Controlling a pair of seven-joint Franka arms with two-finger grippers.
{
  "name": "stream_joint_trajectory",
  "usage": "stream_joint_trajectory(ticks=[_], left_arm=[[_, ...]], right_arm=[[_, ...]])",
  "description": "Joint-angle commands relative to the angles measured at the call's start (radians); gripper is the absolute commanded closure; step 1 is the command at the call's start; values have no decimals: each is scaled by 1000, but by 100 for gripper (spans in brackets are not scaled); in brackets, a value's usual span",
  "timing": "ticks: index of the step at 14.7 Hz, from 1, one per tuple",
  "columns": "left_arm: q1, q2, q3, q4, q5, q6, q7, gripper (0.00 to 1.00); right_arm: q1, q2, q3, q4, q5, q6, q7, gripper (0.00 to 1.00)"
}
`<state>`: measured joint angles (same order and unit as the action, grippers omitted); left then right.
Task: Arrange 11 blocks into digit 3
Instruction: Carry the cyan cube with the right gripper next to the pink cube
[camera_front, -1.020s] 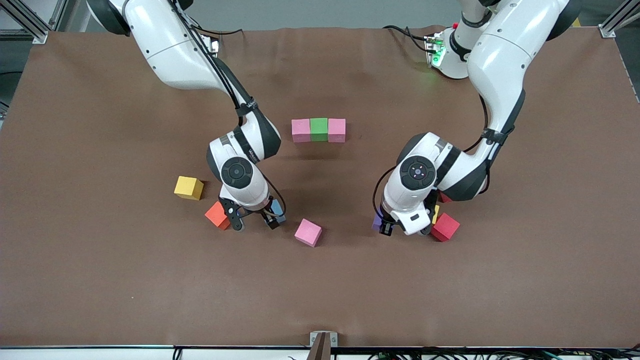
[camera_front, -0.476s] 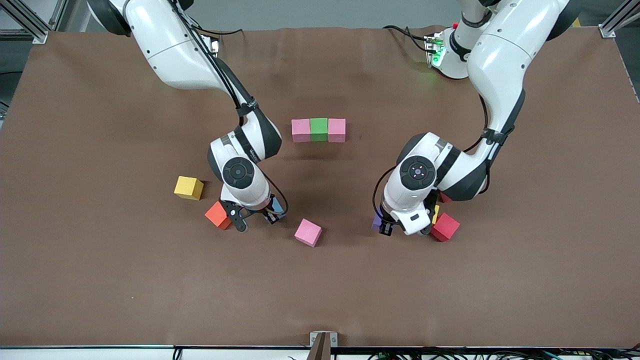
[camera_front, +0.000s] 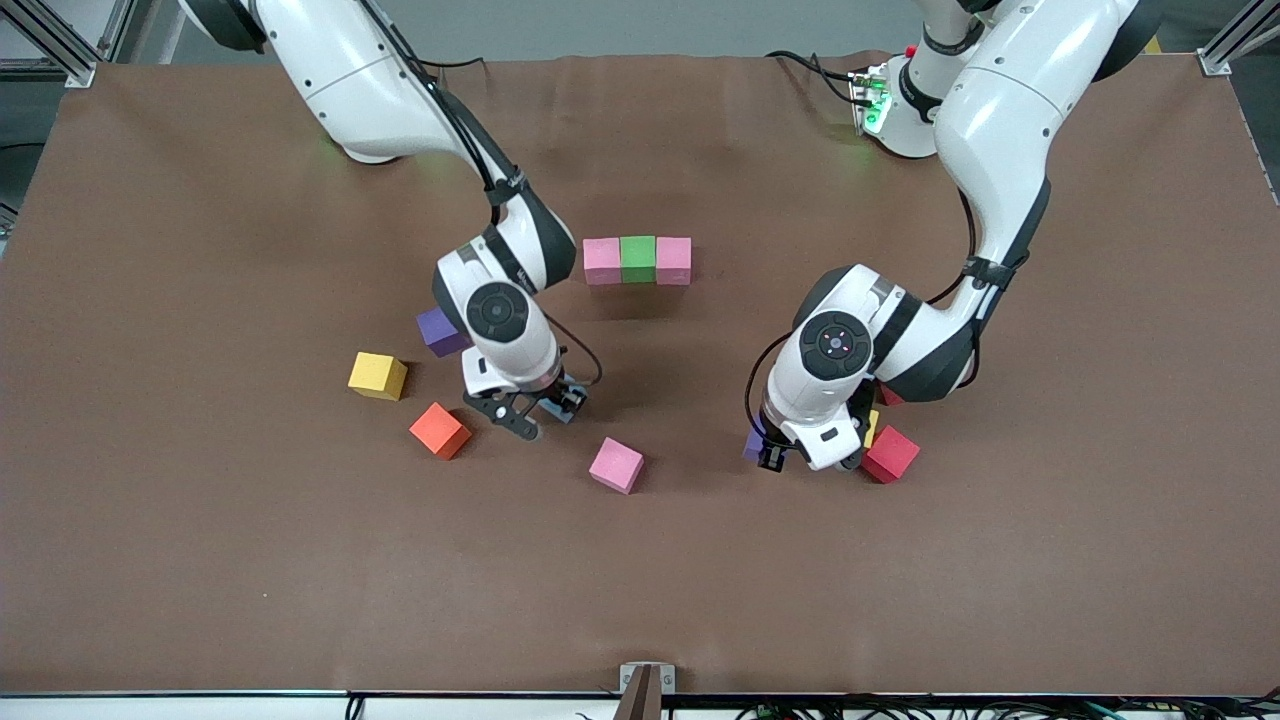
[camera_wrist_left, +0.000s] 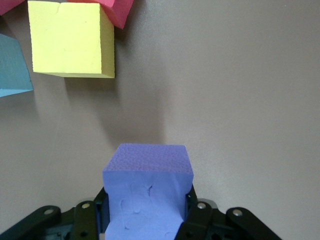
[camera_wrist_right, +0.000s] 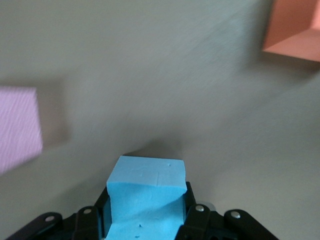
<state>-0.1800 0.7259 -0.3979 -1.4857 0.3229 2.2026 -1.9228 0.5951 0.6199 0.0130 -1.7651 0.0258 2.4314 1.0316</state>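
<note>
**Both grippers clamped on cubes**

Jaws of the right gripper (camera_front: 541, 412) are clamped on a blue cube (camera_wrist_right: 146, 192), held just above the mat (camera_front: 200, 560) between the orange cube (camera_front: 440, 430) and the loose pink cube (camera_front: 616, 465). Jaws of the left gripper (camera_front: 812, 452) are closed on a purple cube (camera_wrist_left: 148, 197), low over the mat beside a yellow cube (camera_wrist_left: 70, 39) and the red cube (camera_front: 890, 453); a second blue cube (camera_wrist_left: 12, 65) shows at the edge of the left wrist view.

A row of three touching cubes, pink (camera_front: 601, 260), green (camera_front: 638, 258), pink (camera_front: 674, 260), lies near the table's middle, farther from the front camera than both grippers. Toward the right arm's end sit another yellow cube (camera_front: 377, 375) and another purple cube (camera_front: 440, 331), the latter partly hidden by the right arm.
</note>
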Motion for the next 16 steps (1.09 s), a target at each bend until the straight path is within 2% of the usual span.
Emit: stream_joint_trajectory(ticks=[1,5,16], left_arm=[[4,-14,-6,5,-12,-20,-1,68],[4,-14,-6,8,-13,-20,-1,68],[4,-13,-6,8,-12,-20,-1,68]], right_arm=[[40,-130,4,-181,-13,69,-82,97],[89,-163,7,-232,-13,69,-247,97],[218,-163,4,-267,-24,58,-308,97]])
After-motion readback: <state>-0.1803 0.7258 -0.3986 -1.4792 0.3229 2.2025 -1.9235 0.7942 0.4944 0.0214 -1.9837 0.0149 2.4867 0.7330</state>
